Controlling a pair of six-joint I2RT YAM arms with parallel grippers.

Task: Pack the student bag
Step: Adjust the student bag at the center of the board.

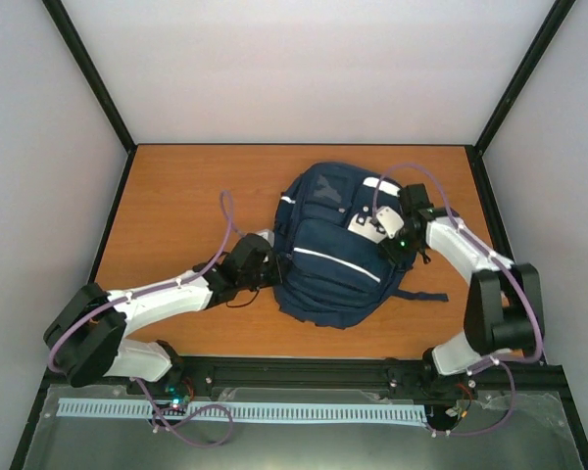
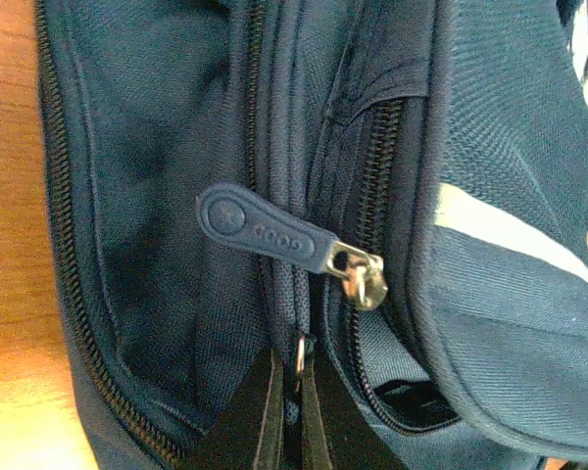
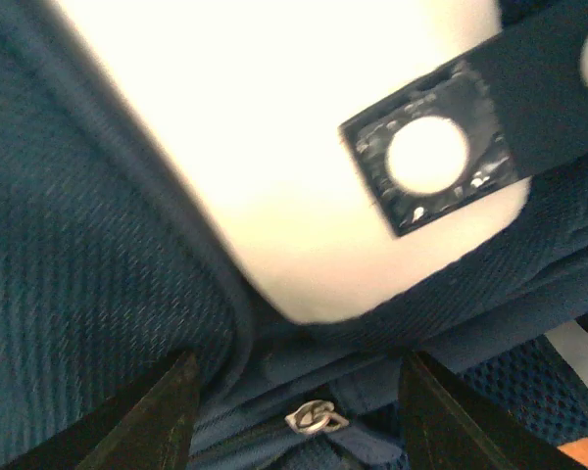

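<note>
Wood surface. The student bag lies flat right of centre, long axis roughly far-to-near and slightly skewed, narrower rounded end toward the far edge. Left end effector is at the bag's left side, pinched closed on the zip track; can't tell if it grips anything. Right end effector is at the far-right, jaws apart, empty. White patch just beyond it, blue rubber zip pull by the left tips, small metal zip ring between the right fingers.
</note>
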